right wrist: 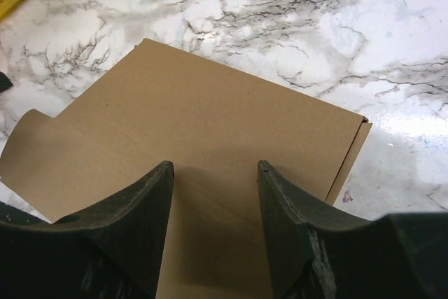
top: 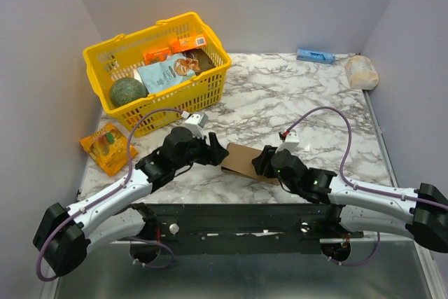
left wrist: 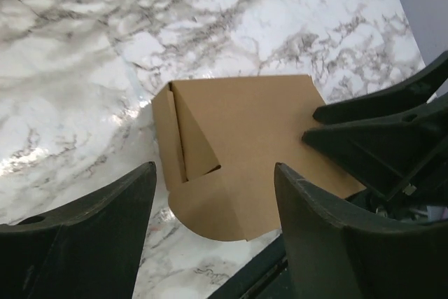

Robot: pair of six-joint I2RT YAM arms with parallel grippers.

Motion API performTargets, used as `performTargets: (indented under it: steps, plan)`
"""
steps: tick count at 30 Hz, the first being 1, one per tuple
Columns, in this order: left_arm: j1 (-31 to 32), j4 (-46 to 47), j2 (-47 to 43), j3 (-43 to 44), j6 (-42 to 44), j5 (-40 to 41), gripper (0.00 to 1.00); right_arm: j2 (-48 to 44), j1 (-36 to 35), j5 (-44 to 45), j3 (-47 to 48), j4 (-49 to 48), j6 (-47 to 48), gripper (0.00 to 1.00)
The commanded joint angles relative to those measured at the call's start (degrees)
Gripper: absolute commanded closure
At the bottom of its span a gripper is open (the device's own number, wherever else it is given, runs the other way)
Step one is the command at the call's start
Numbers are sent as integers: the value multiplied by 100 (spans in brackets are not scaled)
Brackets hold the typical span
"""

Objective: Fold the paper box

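From above, the partly folded paper box (top: 240, 162) lies on the marble table (top: 294, 96) near its front edge. Its long axis runs between the left gripper (top: 218, 153) and the right gripper (top: 260, 163), both reaching in low at its ends.

Left wrist: jaws apart, box just ahead, one flap raised.

Right wrist: jaws apart, cardboard running beneath them.

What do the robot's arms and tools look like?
The left arm and right arm have white links and black joints, each trailing a looped purple cable. The left tool and right tool are black, with broad curved fingers.
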State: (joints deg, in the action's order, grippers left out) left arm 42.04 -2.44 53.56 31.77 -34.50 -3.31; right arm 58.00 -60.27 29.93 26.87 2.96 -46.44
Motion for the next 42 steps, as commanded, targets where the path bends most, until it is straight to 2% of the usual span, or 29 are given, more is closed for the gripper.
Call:
performTargets:
  steps: [1, 7, 16, 21, 25, 30, 33, 35, 40, 42]
  plan:
    - [-38, 472, 304, 31, -118, -1153, 25, 115, -29, 197, -191, 337, -103, 40]
    - [-38, 692, 638, -127, -355, -1400, 26, 203, -29, 180, -147, 337, -103, 40]
    - [-38, 963, 1139, -118, -303, -1277, 25, 212, -20, 136, -121, 337, -94, 40]
    - [-38, 1228, 1437, -162, -224, -1242, 30, 168, -29, 127, -130, 337, -85, 40]
    - [-47, 1018, 1482, -145, -22, -751, 34, 98, -20, 118, -130, 345, -24, 39]
    - [-38, 824, 1315, -162, 224, -197, 29, -69, -29, 135, -25, 477, 73, 36]
    - [-47, 815, 1350, -206, 268, -126, 23, -314, -20, 293, 177, 924, 134, 31]
    - [-64, 885, 1420, -241, 277, -161, 20, -464, -29, 364, 274, 1232, 240, 22]
    - [-100, 1210, 1666, -364, 225, -293, 19, -1026, -20, 408, 336, 1794, 241, 8]
    - [-126, 1272, 1797, -356, 216, -337, 19, -1132, -11, 426, 240, 1953, 57, 6]
